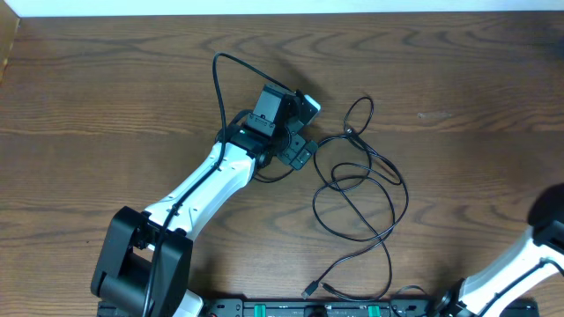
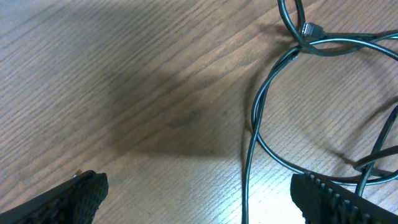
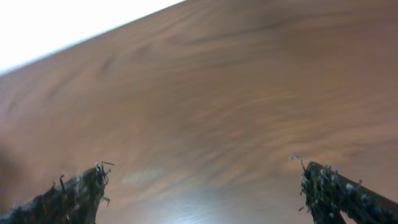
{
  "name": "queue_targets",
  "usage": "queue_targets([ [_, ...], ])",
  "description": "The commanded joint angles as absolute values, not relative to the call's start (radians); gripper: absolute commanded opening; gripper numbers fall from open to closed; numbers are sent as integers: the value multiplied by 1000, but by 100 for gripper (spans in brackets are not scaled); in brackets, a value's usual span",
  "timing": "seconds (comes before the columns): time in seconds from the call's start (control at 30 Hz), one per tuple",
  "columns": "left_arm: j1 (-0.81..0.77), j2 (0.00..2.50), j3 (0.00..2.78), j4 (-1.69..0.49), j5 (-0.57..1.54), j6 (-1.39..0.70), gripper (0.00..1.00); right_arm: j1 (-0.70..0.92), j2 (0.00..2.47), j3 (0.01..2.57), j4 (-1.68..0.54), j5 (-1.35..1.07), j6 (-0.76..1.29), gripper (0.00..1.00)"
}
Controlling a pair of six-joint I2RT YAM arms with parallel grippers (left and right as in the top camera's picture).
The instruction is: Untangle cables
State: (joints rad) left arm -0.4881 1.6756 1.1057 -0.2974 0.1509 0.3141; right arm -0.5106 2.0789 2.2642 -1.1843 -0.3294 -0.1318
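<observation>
Two grippers stand spread wide, neither holding anything. We see the cables (image 1: 357, 180) lying in overlapping black loops at centre-right of the overhead frame, one plug end (image 1: 311, 289) near the bottom edge. Our left gripper (image 2: 199, 193) hangs just left of the loops, probably placed to reach their crossing. Our right gripper (image 3: 202, 190) faces only bare table (image 3: 217, 93), moving well clear, we judge.

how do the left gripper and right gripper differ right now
The left gripper hangs beside the tangled black cables at mid-table, a loop lying between its fingers; the right gripper faces only bare table. The left arm reaches out; the right is at the table's near right corner. Both are open, holding nothing.
</observation>
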Motion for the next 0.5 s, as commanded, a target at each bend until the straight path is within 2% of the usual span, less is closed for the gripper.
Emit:
queue_targets([
  [0.0, -487, 1673, 1100, -296, 142, 319, 99, -374, 2070, 2283, -1238, -363, -371, 99],
  [0.33, -487, 1673, 1100, -344, 149, 319, 99, -44, 2067, 2283, -1515, -290, -427, 99],
  [0.4, -487, 1673, 1100, -352, 149, 315, 99, 23, 2067, 2283, -1522, -238, -304, 99],
  [0.47, -487, 1673, 1100, -363, 150, 280, 99, 89, 2066, 2283, -1528, -40, -99, 99],
])
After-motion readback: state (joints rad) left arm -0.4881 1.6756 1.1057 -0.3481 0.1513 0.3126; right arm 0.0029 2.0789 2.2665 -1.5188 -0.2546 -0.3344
